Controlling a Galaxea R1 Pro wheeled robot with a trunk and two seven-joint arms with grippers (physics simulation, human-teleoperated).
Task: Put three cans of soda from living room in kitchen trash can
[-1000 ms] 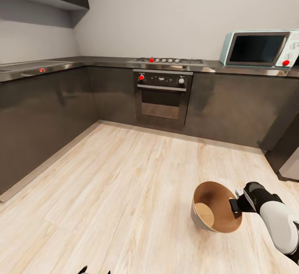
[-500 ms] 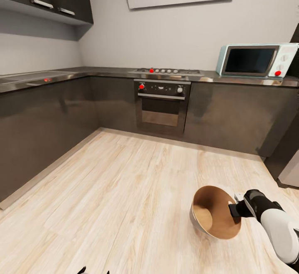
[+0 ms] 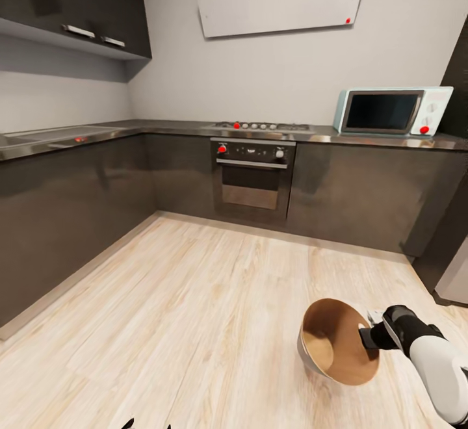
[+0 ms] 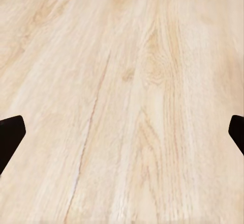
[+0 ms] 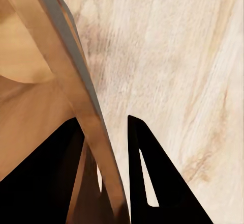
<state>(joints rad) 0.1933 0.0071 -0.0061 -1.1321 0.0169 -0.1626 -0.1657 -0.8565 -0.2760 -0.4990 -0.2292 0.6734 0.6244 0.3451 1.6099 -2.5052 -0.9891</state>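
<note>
Right gripper [image 3: 365,337] clamped on bin [image 3: 335,341] rim, bin tilted, held off floor [image 3: 195,312]. Left gripper [image 4: 122,132] spread wide over bare planks.

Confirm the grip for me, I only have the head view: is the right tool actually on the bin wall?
Observer: Yes. In the right wrist view the right tool straddles the tash can wall, one finger inside, one outside.
Operator: Any soda cans in the bin?
Observer: None on the part of the brown interior the right wrist view shows; the rest is out of frame.
Operator: And the left tool?
Observer: The left tool is open, its fingertips at the frame edges, with bare pale wood floor between them.
</note>
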